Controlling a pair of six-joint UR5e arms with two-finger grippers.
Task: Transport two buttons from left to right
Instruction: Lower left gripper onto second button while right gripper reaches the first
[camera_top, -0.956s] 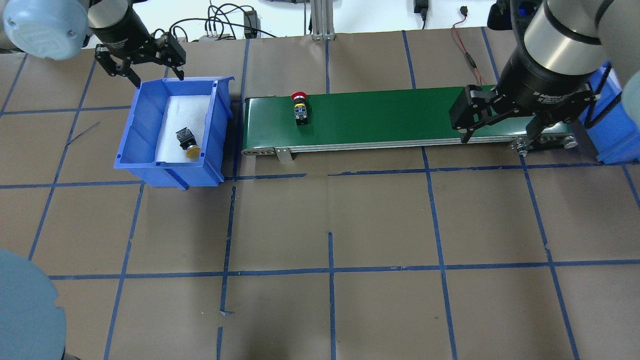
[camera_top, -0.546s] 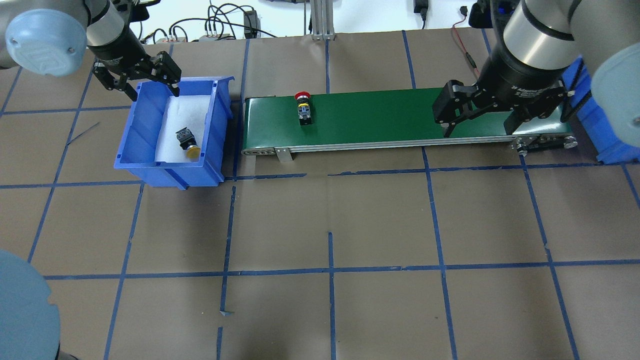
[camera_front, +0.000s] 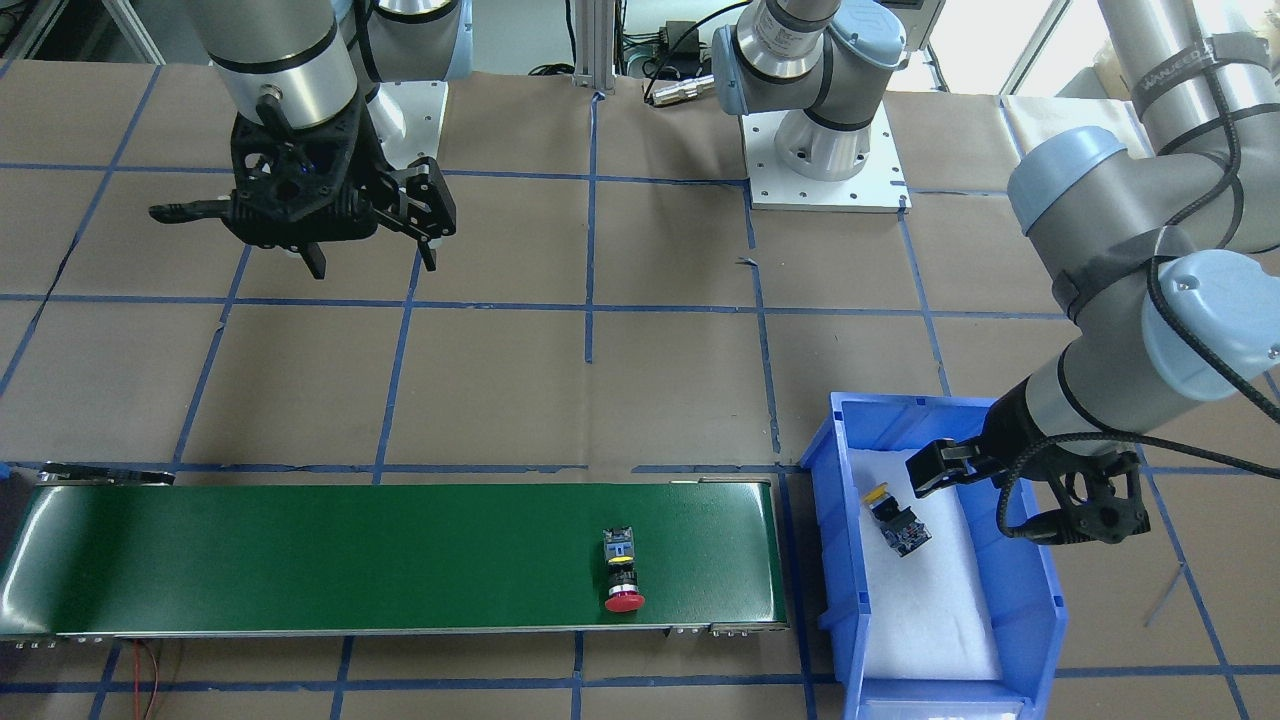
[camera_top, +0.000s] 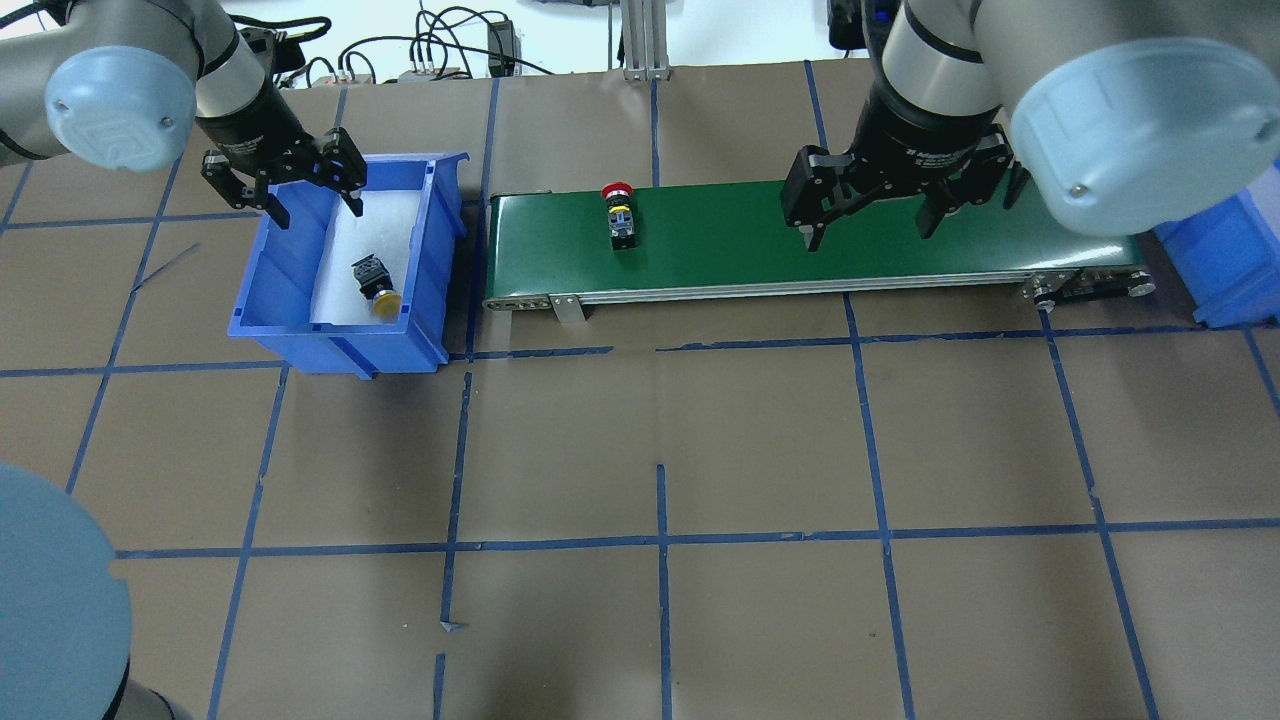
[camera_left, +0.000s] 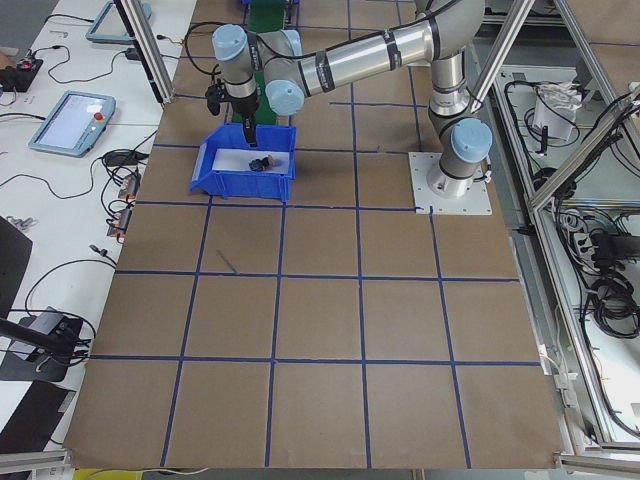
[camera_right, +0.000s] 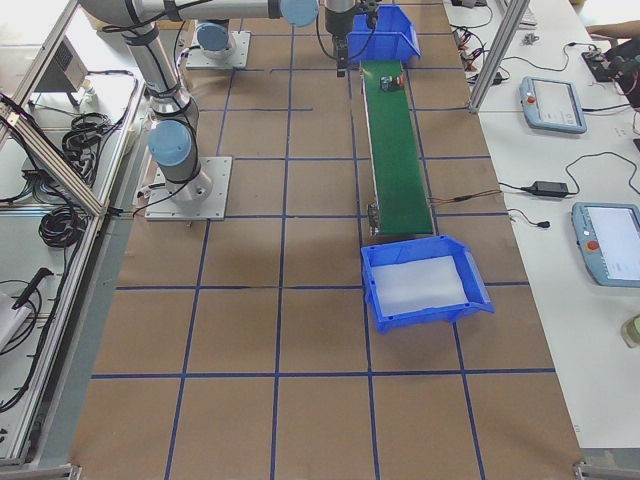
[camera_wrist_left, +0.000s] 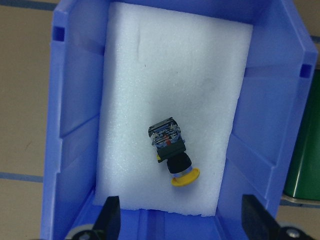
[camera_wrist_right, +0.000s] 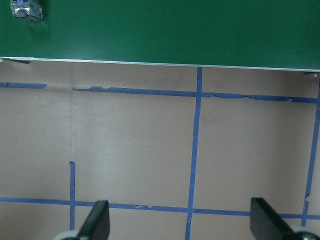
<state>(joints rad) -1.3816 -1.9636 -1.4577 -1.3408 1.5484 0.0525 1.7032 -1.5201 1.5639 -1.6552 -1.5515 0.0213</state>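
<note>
The yellow-capped button lies on its side on white foam in the left blue bin; it also shows in the left wrist view and the front view. My left gripper is open and empty, above the bin's far end, apart from this button. The red-capped button lies on the green conveyor belt near its left end, also in the front view. My right gripper is open and empty, held high beside the belt's right half; it also shows in the front view.
A second blue bin lined with white foam stands past the belt's right end. Cables lie along the table's far edge. Blue tape lines grid the brown table top.
My right gripper has moved left along the belt. My left gripper has come in over the bin's far end. The red button has shifted slightly right on the belt.
</note>
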